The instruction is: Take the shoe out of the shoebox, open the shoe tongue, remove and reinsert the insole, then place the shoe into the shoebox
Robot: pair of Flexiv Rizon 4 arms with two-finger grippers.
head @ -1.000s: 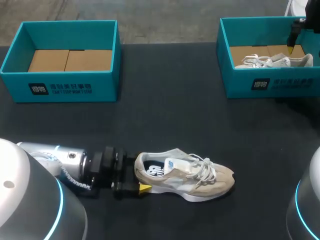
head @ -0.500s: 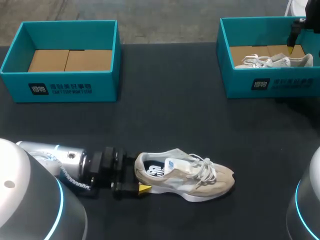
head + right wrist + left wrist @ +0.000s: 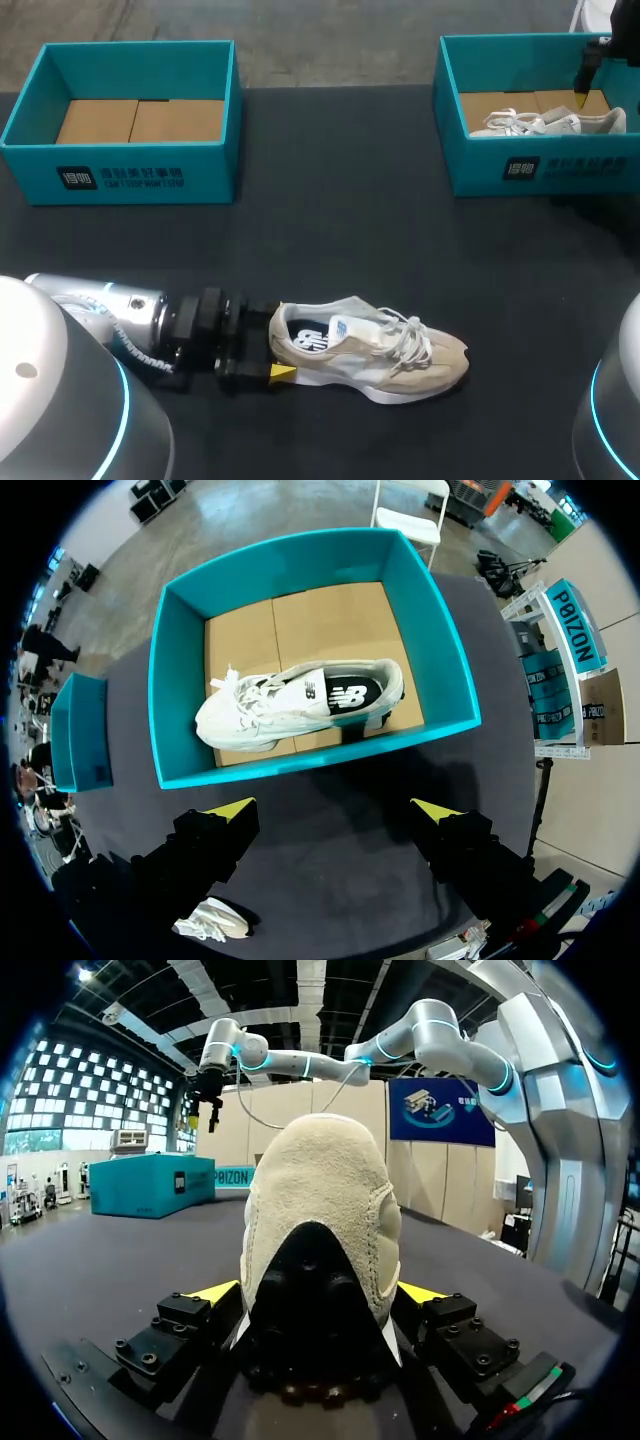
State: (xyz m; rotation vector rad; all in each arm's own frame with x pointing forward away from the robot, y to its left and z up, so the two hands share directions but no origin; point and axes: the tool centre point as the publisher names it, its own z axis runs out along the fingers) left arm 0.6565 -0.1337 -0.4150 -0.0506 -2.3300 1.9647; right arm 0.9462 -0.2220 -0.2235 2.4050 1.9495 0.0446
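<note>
Left pincer (image 3: 318,1295) pinches the shoe (image 3: 370,350) at its heel (right pincer (image 3: 333,810) spread above shoebox (image 3: 178,680)).

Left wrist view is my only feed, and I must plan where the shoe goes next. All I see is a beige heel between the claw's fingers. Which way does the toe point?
Observer: The beige suede sneaker stands on its sole on the black table. Its toe points toward the robot's right, and its heel is at the left claw.
Operator: Is there a box free for it?
Observer: The teal cardboard shoebox at the table's far left shows only its brown cardboard floor.
</note>
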